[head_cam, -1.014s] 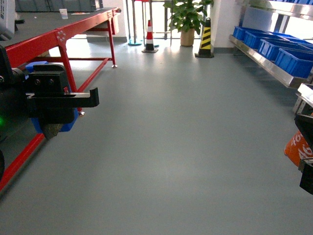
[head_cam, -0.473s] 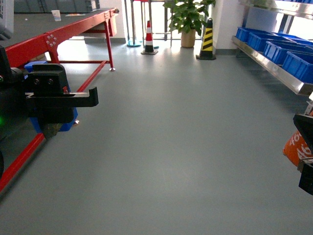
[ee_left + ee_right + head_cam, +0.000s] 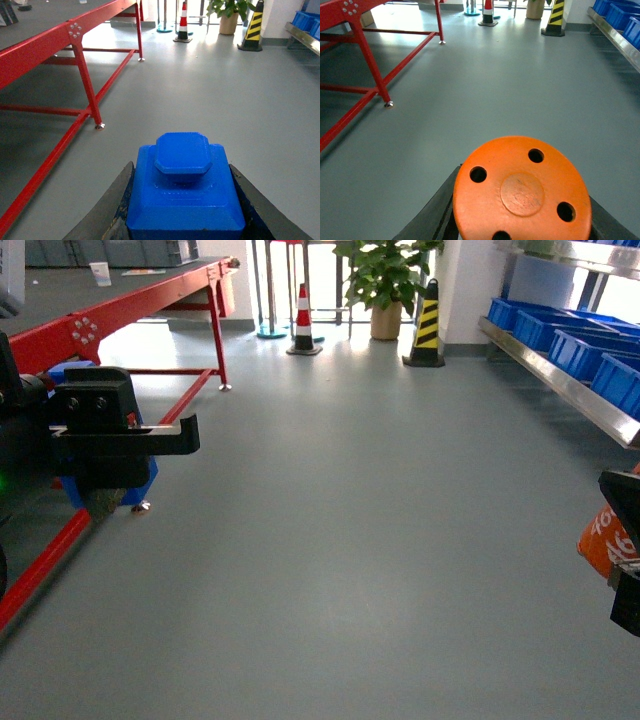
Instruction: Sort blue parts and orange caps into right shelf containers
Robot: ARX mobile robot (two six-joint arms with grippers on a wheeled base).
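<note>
While both arms hung over bare grey floor (image 3: 350, 540), the left gripper (image 3: 182, 200) had its fingers (image 3: 107, 210) pinched on a blue part (image 3: 184, 190), stepped top facing out. R gripper (image 3: 520, 200) was clamped on an orange cap (image 3: 522, 192), four holes in its flat face, white digits showing in head view. Blue crates (image 3: 590, 340) sat on the steel shelf at far right, well apart from both. Red-framed table (image 3: 130, 310) ran along the left.
</note>
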